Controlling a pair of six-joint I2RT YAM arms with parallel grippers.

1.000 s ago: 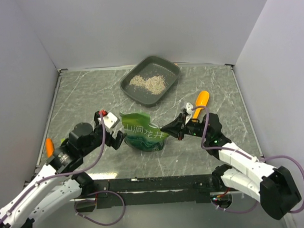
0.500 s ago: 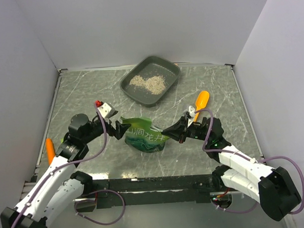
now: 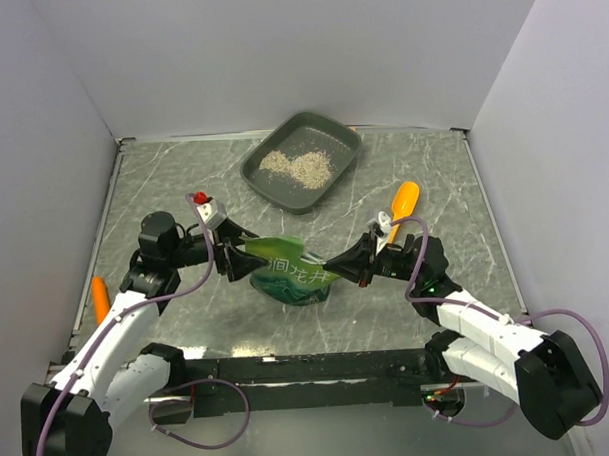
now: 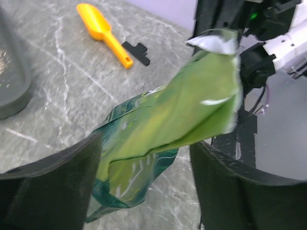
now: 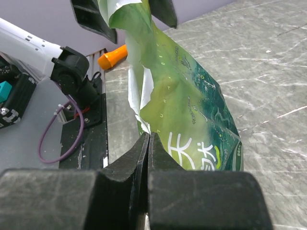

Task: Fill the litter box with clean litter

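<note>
The dark grey litter box (image 3: pixel 331 139) stands at the back centre with a small pile of pale clean litter (image 3: pixel 297 166) in it; its rim shows in the left wrist view (image 4: pixel 12 81). A green crinkly bag (image 3: pixel 286 274) stands between the arms. My right gripper (image 3: pixel 331 262) is shut on the bag's torn right edge (image 5: pixel 144 103); in its wrist view the gripper (image 5: pixel 148 139) has its jaws pressed together on that edge. My left gripper (image 3: pixel 237 256) is open at the bag's left top corner; in its wrist view the gripper (image 4: pixel 145 143) has the bag (image 4: pixel 187 105) between its wide-apart fingers.
An orange scoop (image 3: pixel 404 199) lies right of centre, behind the right gripper, and shows in the left wrist view (image 4: pixel 103 26). A small orange object (image 3: pixel 100 297) lies at the table's left edge, also in the right wrist view (image 5: pixel 112 57). Walls enclose the table.
My left gripper has swung toward the bag, and its open fingers now straddle the bag's left top corner. The right gripper shifted slightly and keeps its hold.
</note>
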